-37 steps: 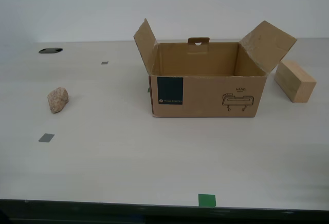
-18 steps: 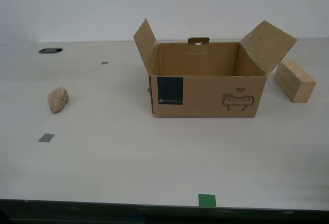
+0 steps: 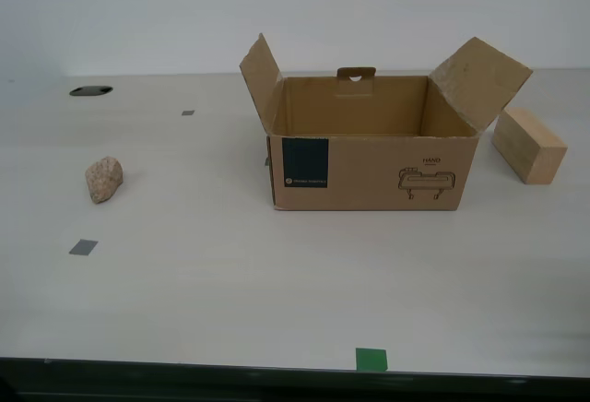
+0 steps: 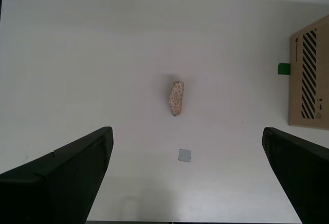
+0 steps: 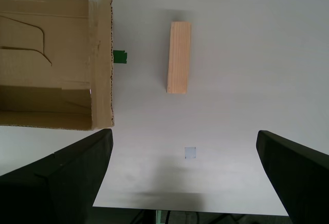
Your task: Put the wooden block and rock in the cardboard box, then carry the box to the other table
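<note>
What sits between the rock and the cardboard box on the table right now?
Nothing solid. In the exterior view the stretch from the rock to the cardboard box is bare tabletop. The second wrist view agrees, showing only a green tape mark at the box's edge.

One cardboard box [image 3: 369, 144], one rock [image 3: 104, 179], one wooden block [image 3: 528, 146]. Three grey squares [image 3: 82, 247], three green tape marks [image 3: 371, 359].

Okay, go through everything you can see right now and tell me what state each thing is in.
Box: upright on the table, flaps open, looks empty.
Block: on the table beside the box, outside it, ungrasped.
Rock: on the table, apart from the box, ungrasped.
My first gripper: fingers open, above the block, holding nothing.
My second gripper: fingers open, above the rock, holding nothing.
</note>
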